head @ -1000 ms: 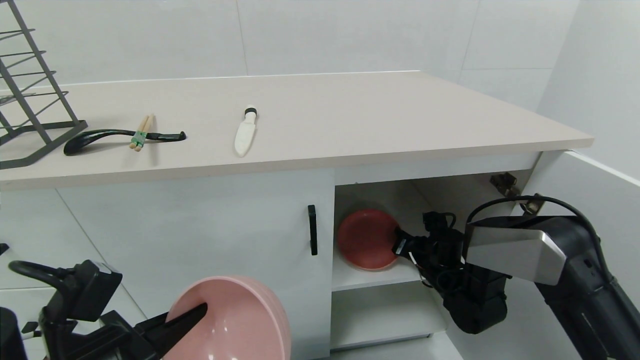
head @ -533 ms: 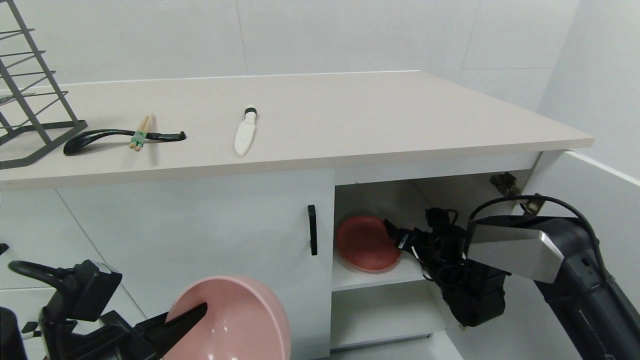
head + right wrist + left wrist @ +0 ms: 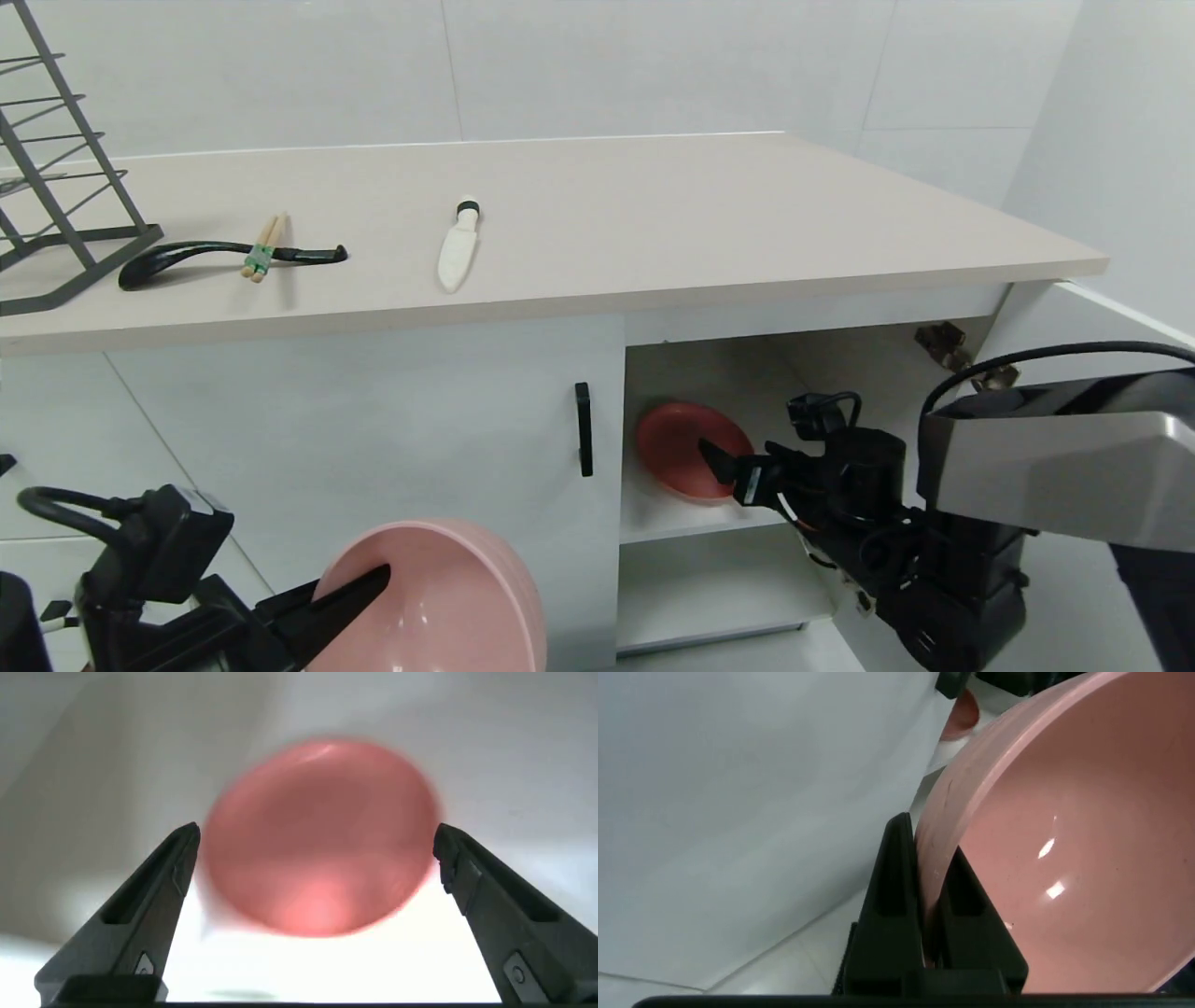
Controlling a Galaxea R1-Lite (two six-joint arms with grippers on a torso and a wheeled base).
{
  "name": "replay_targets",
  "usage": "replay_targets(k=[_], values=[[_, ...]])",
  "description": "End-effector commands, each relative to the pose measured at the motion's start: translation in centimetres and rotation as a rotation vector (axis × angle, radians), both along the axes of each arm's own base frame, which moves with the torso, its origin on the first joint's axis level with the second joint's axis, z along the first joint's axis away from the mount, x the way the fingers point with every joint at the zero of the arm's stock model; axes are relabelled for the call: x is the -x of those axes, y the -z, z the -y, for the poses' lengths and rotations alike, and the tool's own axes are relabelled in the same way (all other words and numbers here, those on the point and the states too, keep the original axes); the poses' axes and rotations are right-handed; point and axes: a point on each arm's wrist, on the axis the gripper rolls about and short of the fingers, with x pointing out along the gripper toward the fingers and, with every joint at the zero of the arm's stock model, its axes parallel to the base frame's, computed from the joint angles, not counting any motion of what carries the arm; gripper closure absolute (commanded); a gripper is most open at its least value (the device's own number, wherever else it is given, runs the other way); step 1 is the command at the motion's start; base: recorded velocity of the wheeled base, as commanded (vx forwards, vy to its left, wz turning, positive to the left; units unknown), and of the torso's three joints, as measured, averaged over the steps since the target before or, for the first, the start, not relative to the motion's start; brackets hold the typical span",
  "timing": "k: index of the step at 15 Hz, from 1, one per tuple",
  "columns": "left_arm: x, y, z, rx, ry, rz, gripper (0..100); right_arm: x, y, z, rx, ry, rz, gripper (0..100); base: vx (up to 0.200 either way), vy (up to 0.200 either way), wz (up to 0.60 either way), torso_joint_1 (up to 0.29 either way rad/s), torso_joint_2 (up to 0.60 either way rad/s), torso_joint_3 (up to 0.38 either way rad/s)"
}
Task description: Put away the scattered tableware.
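Left gripper point(image 3: 926, 885): clamped on pink bowl point(image 3: 448, 597) rim.
Right gripper point(image 3: 316, 836): jaws apart, facing red plate point(image 3: 674, 442) on shelf point(image 3: 672, 519).

Beige surface point(image 3: 653, 215), matte, evenly lit. White tiled wall point(image 3: 560, 65) behind the surface and along its right end. Below the surface is a white cabinet point(image 3: 803, 313): left door point(image 3: 373, 420) closed with a black handle point(image 3: 583, 429), right door point(image 3: 1092, 322) swung open, white shelf point(image 3: 691, 527) inside.
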Motion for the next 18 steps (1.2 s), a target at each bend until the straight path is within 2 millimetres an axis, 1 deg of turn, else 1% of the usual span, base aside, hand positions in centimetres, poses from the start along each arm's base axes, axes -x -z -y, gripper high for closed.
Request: replay_targets(k=[1,3,4,5,8,11,13,14,16,18], values=[[-0.3,-0.3,0.4,-0.013,0.022,0.023,100,4.9,-4.9,-0.3,0.023,-0.102,0.062,0,0.000,0.000,0.00,0.000,0.00,0.000],[-1.0,-0.9,1.6,-0.024,0.063,0.039,100,7.5,-5.6,0.2,0.072,-0.150,0.051,0,0.000,0.000,0.00,0.000,0.00,0.000],[-1.1,-0.9,1.7,-0.025,0.063,0.042,100,7.8,-5.6,0.3,0.075,-0.155,0.049,0,0.000,0.000,0.00,0.000,0.00,0.000],[-1.8,-1.3,2.3,-0.060,0.079,0.071,100,8.7,-5.9,0.4,0.083,-0.173,0.044,0,0.000,0.000,0.00,0.000,0.00,0.000],[-2.7,-1.4,3.5,-0.137,0.128,0.121,100,9.5,-5.7,1.2,0.101,-0.170,0.015,0,0.000,0.000,0.00,0.000,0.00,0.000],[-3.0,-2.3,5.4,-0.119,0.193,0.149,100,10.6,-5.7,2.2,0.117,-0.163,-0.012,0,0.000,0.000,0.00,0.000,0.00,0.000],[-4.1,-2.7,7.3,-0.123,0.220,0.164,100,11.3,-6.4,4.0,0.114,-0.113,-0.016,0,0.000,0.000,0.00,0.000,0.00,0.000],[-4.5,-2.7,8.0,-0.139,0.225,0.172,100,11.4,-6.7,4.4,0.107,-0.098,-0.010,0,0.000,0.000,0.00,0.000,0.00,0.000],[-4.9,-2.6,9.4,-0.145,0.250,0.174,100,11.5,-7.6,4.7,0.090,-0.091,0.023,0,0.000,0.000,0.00,0.000,0.00,0.000],[-5.1,-2.4,10.5,-0.151,0.278,0.170,100,11.8,-7.9,4.8,0.086,-0.091,0.034,0,0.000,0.000,0.00,0.000,0.00,0.000]])
